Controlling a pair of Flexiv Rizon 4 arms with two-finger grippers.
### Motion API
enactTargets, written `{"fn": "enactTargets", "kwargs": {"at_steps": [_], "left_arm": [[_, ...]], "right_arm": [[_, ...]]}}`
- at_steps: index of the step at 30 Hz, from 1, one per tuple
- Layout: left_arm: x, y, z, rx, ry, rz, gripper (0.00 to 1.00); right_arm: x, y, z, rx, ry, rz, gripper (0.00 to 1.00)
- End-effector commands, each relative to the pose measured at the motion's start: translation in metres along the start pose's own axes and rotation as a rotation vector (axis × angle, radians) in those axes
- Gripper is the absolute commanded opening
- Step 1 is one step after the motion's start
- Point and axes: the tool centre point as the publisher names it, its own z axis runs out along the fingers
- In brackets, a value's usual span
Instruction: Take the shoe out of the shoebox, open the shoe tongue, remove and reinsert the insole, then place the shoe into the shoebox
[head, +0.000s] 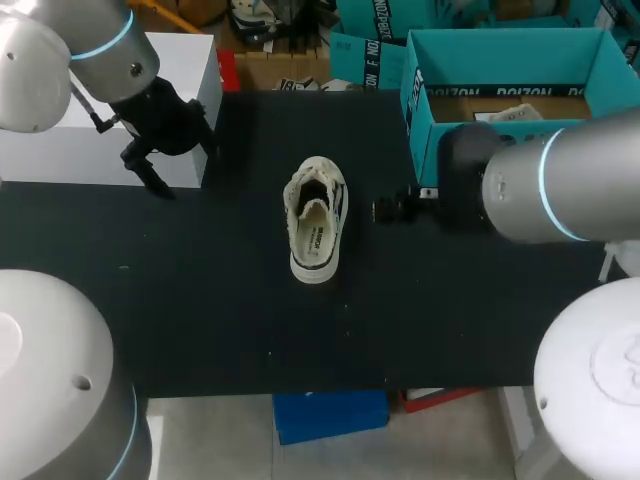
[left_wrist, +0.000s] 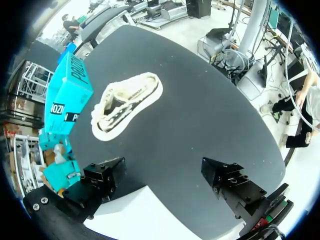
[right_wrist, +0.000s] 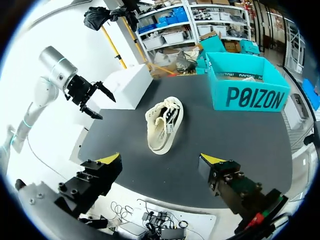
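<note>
Yellow-tipped right pincer (right_wrist: 161, 160) agape, shoe (right_wrist: 163, 122) ahead

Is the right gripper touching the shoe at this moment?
Apart. In the right wrist view the shoe lies ahead of the open right gripper, with bare table between them.

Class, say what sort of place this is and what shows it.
Probably a robot lab's test bench: the left arm and right arm reach over a black table holding a white sneaker and an open teal shoebox.
</note>
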Motion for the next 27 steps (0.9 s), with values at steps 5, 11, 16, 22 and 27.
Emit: {"fn": "enactTargets", "kwargs": {"at_steps": [5, 11, 16, 22, 27], "left_arm": [[0.001, 0.000, 0.000, -0.003, -0.001, 0.002, 1.00], [0.001, 0.000, 0.000, -0.003, -0.001, 0.002, 1.00], [0.001, 0.000, 0.000, -0.003, -0.001, 0.002, 1.00], [0.001, 0.000, 0.000, -0.003, -0.001, 0.002, 1.00], [0.001, 0.000, 0.000, -0.003, -0.001, 0.002, 1.00]], "right_arm": [[-0.002, 0.010, 0.037, 0.807, 0.023, -0.100, 1.00], [0.000, 0.011, 0.048, 0.932, -0.004, -0.145, 1.00], [0.003, 0.010, 0.055, 1.089, -0.057, -0.150, 1.00], [0.004, 0.009, 0.056, 1.108, -0.066, -0.145, 1.00], [0.004, 0.009, 0.056, 1.108, -0.066, -0.145, 1.00]]}}
